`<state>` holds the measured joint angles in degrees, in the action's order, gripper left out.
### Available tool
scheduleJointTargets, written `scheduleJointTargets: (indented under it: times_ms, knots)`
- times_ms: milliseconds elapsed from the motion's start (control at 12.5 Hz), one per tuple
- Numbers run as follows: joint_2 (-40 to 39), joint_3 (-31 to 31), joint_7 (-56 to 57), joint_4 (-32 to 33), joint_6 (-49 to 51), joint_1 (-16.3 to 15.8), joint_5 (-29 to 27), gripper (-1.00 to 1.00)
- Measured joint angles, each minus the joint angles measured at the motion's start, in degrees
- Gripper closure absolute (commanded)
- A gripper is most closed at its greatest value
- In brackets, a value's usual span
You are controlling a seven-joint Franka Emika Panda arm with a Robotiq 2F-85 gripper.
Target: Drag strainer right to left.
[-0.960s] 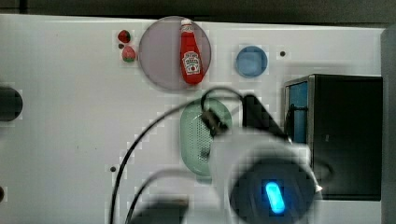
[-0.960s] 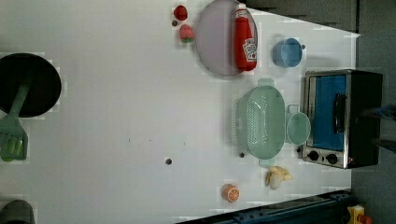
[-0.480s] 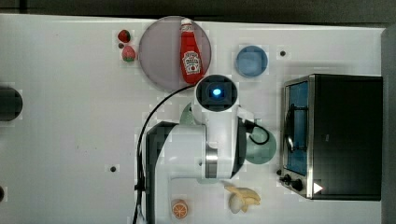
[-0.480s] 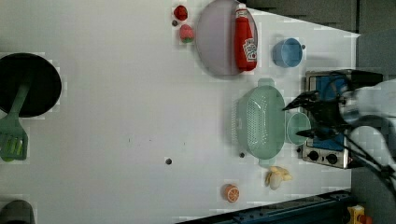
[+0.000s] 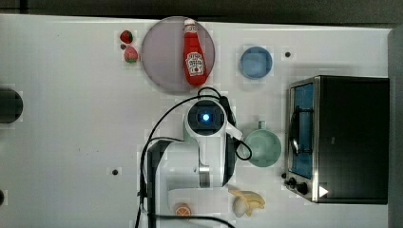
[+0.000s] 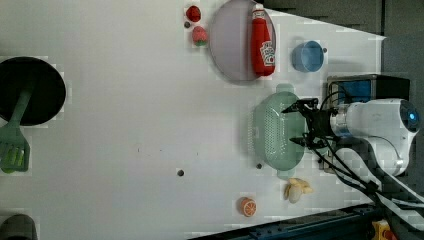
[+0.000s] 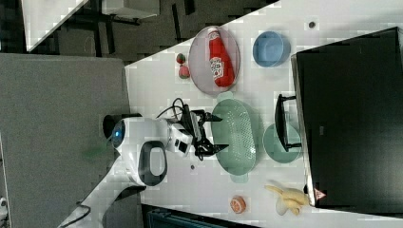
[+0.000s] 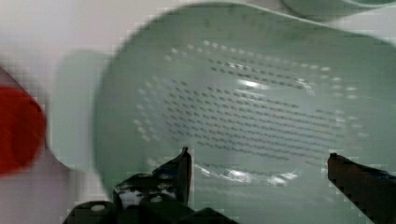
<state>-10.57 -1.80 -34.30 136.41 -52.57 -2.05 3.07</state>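
So your gripper (image 6: 299,124) is spread wide open, holding nothing, hovering right over the big pale mint-green oval plastic strainer (image 6: 275,131). That strainer sits just beside the black toaster oven (image 5: 349,137), long axis parallel to the oven's front, so you'd probably drop in and hook a wall.

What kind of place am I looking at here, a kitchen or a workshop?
Most likely a lab bench staged as a toy kitchen: a white table holds a toaster oven, a ketchup bottle on a lilac plate, and a strainer, with a robot arm reaching over it.
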Motion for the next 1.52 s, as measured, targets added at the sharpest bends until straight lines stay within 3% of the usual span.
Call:
scheduleJointTargets:
  times_ms: [160,560,960,1120,1520]
  knots:
    - [-4.4,0.2,-3.9,-0.4,-7.7,0.3,0.6,-1.0]
    - [-14.9,1.2,-6.0,1.5,-15.2,-0.3,-1.2,-1.0]
    - [-14.1,1.2,-7.1,1.8,-14.7,-1.8,-0.1,-1.0]
    - [-14.1,1.0,-9.7,1.1,-14.3,-3.5,-2.3,-1.0]
    - [-13.4,1.9,-15.0,1.7,-13.7,-6.6,-1.2,-1.0]
